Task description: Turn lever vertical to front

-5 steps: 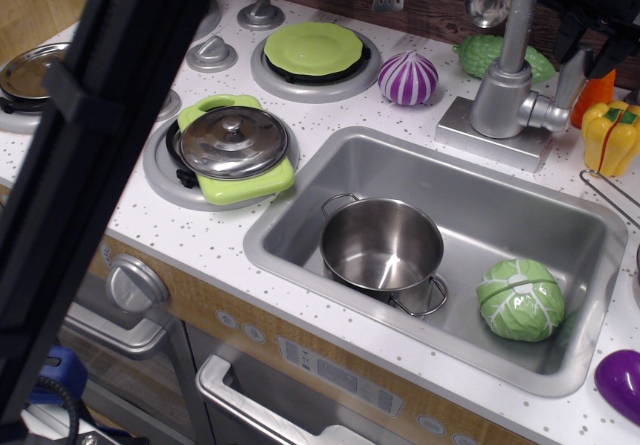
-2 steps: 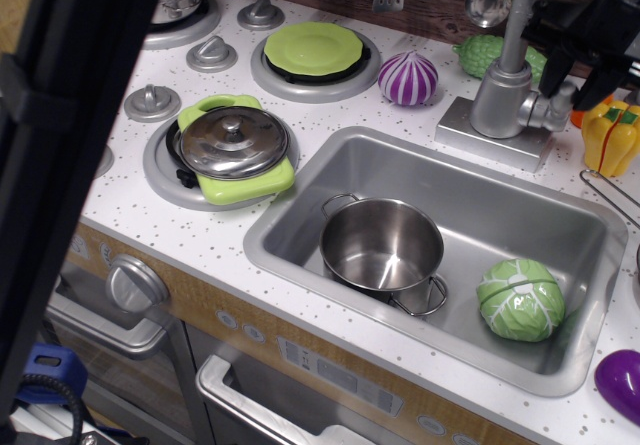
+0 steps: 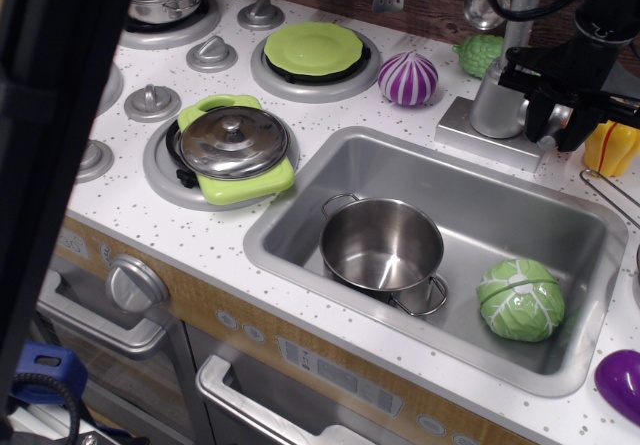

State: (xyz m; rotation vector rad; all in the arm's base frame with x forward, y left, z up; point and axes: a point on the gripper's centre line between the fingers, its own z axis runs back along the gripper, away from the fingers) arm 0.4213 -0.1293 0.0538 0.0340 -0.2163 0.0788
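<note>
Since a moment ago my claw point(image 3: 556, 125) has dropped lower and slid in toward the faucet, so its black fingers point(image 3: 536, 115) now straddle the spot where the lever point(image 3: 556, 115) juts from the column. One finger hangs on the column side and the other on the far side, with a sliver of silver-grey showing between them. The fingers stand apart around that stub, but whether the pads are pressing on it I cannot tell from this angle.

What shows of the lever is a short, rounded, silver-grey nub, sticking out sideways from the thick cylindrical base of the faucet point(image 3: 500, 95), low on the column and just above the square base plate. Most of it is hidden by my fingers.

Just beyond my claw sits a yellow toy pepper point(image 3: 612, 147). Behind the faucet lies a green vegetable point(image 3: 478, 53), and to its left a purple onion point(image 3: 408, 77). Below the faucet the sink point(image 3: 300, 215) holds a steel pot point(image 3: 382, 247) and a green cabbage point(image 3: 520, 299), apart from each other.
</note>
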